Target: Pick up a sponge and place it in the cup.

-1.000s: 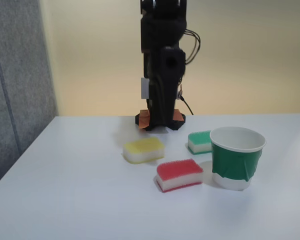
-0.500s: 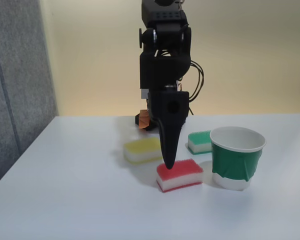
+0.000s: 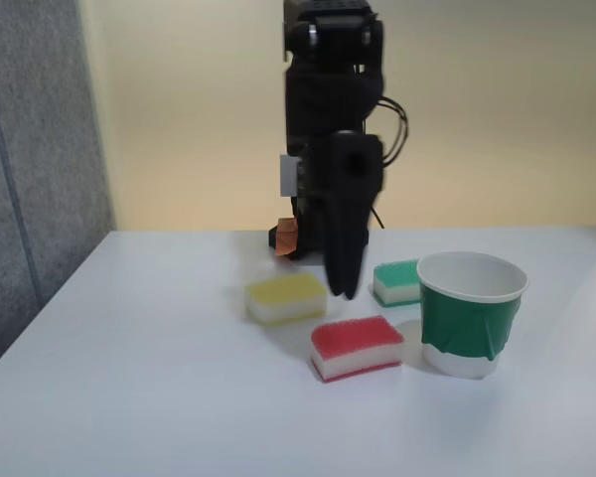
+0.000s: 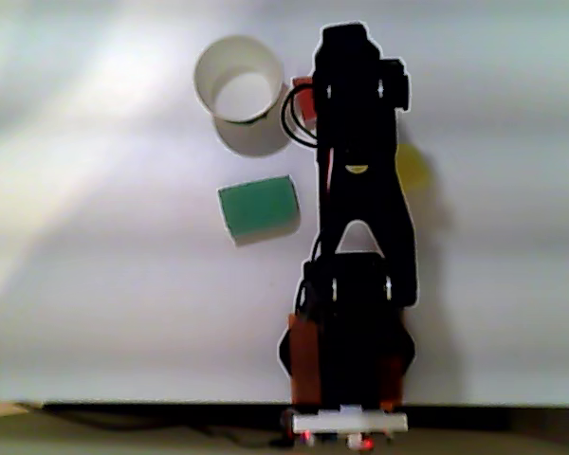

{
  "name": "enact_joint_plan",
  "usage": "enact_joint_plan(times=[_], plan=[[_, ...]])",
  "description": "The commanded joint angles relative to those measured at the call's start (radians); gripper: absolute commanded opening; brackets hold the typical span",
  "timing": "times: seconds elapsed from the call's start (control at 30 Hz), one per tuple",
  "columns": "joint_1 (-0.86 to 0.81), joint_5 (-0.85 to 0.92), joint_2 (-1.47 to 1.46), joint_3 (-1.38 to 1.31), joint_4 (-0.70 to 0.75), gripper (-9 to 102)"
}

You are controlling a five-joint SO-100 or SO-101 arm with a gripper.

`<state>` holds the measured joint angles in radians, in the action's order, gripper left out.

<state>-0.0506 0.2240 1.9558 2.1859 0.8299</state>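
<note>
Fixed view first: we see the black arm [image 3: 333, 119] standing upright at the far side of the white bench [image 3: 159, 397], its upper links stacked almost vertically and the fingers [image 3: 346, 283] hanging straight down as one dark tapering point. That point hovers above the bench, between the yellow-topped sponge [image 3: 285, 297] on the left and the green-topped sponge [image 3: 396, 281] on the right, and behind the sponge [image 3: 357, 347] with the red top. We read the fingers as narrow, pressed together or nearly so, with nothing held; from this angle we cannot tell whether a slim gap remains. The sponge lies flat on the bench, red side up, just left of the cup [image 3: 471, 313], close to it but apart. The cup stands upright with its white inside showing. From the other view, looking down over the base, we see the arm [image 4: 358, 190] stretched away from its orange-trimmed base [image 4: 346, 365] toward the far side of the bench [image 4: 104, 284]. Here the cup [image 4: 239, 93] appears as an open white ring to the left of the arm's far end, and the green-topped sponge [image 4: 257, 209] lies in the clear, nearer the base. The arm covers most of the sponge [image 4: 303, 100], of which a red sliver shows beside the cup, and most of the yellow-topped sponge [image 4: 412, 169], a patch at the arm's right edge.
</note>
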Motion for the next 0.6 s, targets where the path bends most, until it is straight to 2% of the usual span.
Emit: enact_joint_plan(times=[0.0, 0.1, 0.37, 0.57], plan=[[0.021, 0.011, 0.043, 0.021, -0.005, 25], [0.046, 0.014, 0.040, 0.058, -0.052, 29], [0.057, 0.017, -0.052, 0.063, -0.103, 29], [0.054, 0.018, -0.149, 0.038, -0.167, 33]])
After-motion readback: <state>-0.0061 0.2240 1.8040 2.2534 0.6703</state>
